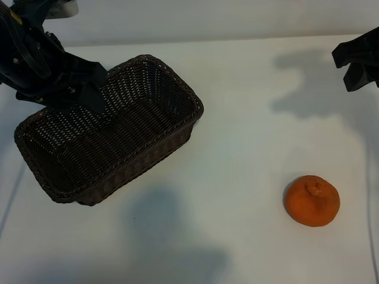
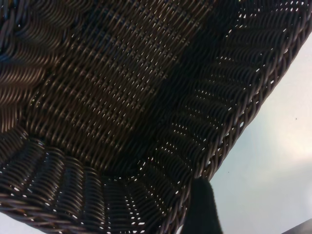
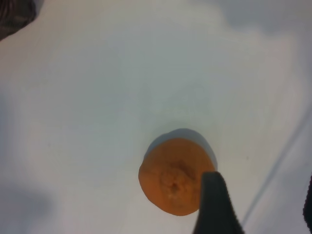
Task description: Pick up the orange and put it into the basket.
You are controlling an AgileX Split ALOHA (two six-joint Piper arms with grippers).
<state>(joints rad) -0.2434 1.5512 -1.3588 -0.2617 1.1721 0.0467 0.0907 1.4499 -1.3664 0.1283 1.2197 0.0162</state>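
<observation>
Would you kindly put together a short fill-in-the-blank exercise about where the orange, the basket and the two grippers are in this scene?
1. The orange rests on the white ____, well apart from the basket.
2. The inside of the basket holds ____.
3. The left gripper is above the basket's ____ end in the exterior view.
4. The right gripper holds nothing and its fingers are ____.

Missing words: table; nothing; left; open
</observation>
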